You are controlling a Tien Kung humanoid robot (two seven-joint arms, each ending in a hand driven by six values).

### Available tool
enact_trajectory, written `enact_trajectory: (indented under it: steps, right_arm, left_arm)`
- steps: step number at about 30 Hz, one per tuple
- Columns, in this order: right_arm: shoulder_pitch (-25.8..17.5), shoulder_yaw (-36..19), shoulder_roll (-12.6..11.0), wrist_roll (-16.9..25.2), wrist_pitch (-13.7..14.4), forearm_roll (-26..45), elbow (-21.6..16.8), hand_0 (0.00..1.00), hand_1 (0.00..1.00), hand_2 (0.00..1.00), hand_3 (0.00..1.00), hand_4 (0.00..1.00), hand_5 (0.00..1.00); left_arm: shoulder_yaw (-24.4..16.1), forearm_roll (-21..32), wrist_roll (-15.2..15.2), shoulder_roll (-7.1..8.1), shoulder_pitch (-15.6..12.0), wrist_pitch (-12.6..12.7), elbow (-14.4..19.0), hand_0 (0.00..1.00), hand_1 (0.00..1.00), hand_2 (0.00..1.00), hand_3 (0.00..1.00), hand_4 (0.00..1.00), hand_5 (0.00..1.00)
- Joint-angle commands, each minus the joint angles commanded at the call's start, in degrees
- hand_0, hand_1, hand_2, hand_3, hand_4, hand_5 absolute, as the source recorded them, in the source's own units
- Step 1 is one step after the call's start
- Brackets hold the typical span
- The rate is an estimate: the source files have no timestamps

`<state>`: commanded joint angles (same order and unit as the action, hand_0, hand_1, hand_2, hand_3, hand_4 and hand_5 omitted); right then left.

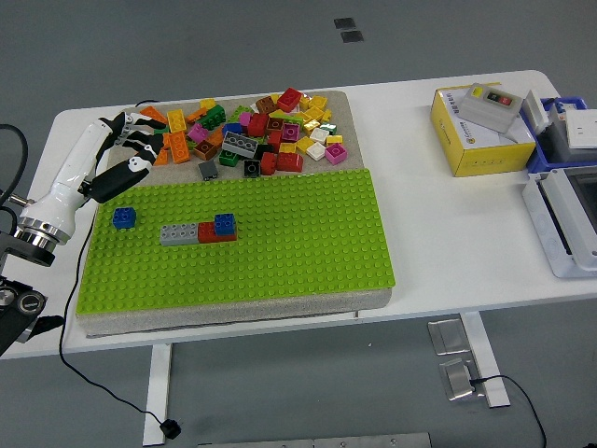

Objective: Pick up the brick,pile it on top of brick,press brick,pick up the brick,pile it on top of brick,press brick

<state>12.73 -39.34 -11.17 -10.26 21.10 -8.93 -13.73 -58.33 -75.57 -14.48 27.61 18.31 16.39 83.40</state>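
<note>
A green studded baseplate [280, 243] lies on a foam pad. On it sits a row of a grey brick [177, 234] and a red brick [214, 234], with a blue brick [225, 223] stacked on the red one. A second small blue brick [123, 217] sits alone near the plate's left edge. My left hand [131, 149] hovers over the left end of the loose brick pile [252, 131], its fingers spread and holding nothing. The right hand is out of view.
A yellow box [476, 140] with a grey device on top stands at the right. Blue and white plastic cases [564, 187] lie at the far right edge. A black cable hangs down off the table's front edge, near its left end.
</note>
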Motion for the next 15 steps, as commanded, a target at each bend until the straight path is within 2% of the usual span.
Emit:
enact_trajectory:
  steps: [2, 4, 5, 8, 10, 11, 15]
  right_arm:
    - [0.0, 0.4, 0.0, 0.1, 0.1, 0.5, 0.0, 0.591, 0.527, 0.541, 0.681, 0.142, 0.921]
    - [0.0, 1.1, 0.0, 0.0, 0.3, 1.3, -0.1, 0.591, 0.527, 0.541, 0.681, 0.142, 0.921]
    - [0.1, 1.5, 0.0, -0.1, 0.5, 1.6, -0.2, 0.592, 0.528, 0.547, 0.681, 0.138, 0.925]
    - [0.1, 2.5, 0.2, -0.3, 1.1, 2.6, -0.5, 0.592, 0.528, 0.547, 0.681, 0.138, 0.925]
    - [0.1, 3.0, 0.3, -0.2, 1.2, 3.3, -0.5, 0.592, 0.528, 0.547, 0.681, 0.138, 0.925]
    - [0.0, 3.1, 0.4, -0.2, 1.2, 3.5, -0.5, 0.586, 0.532, 0.560, 0.683, 0.138, 0.940]
    - [-0.1, 3.2, 0.5, -0.3, 1.3, 3.3, -0.5, 0.586, 0.532, 0.560, 0.683, 0.138, 0.940]
  left_arm:
    - [0.5, 2.1, -1.0, -0.98, -0.5, -0.1, -0.4, 0.797, 0.650, 0.467, 0.594, 0.545, 0.560]
    - [2.2, 2.7, 0.5, -1.81, -0.5, -0.4, -1.0, 0.797, 0.650, 0.467, 0.594, 0.545, 0.560]
    - [3.1, 2.8, 1.3, -2.14, -0.4, -0.7, -1.3, 0.836, 0.730, 0.622, 0.587, 0.535, 0.550]
    - [6.1, 3.0, 3.2, -3.13, -0.4, -1.1, -2.0, 0.836, 0.730, 0.622, 0.587, 0.535, 0.550]
    - [7.3, 3.3, 3.5, -3.37, -0.2, -1.0, -2.1, 0.836, 0.730, 0.622, 0.587, 0.535, 0.550]
    - [7.9, 3.6, 3.4, -3.42, -0.1, -0.7, -2.2, 0.859, 0.765, 0.717, 0.595, 0.538, 0.550]
    - [9.1, 4.2, 2.8, -3.51, -0.2, 0.4, -2.3, 0.859, 0.765, 0.717, 0.595, 0.538, 0.550]
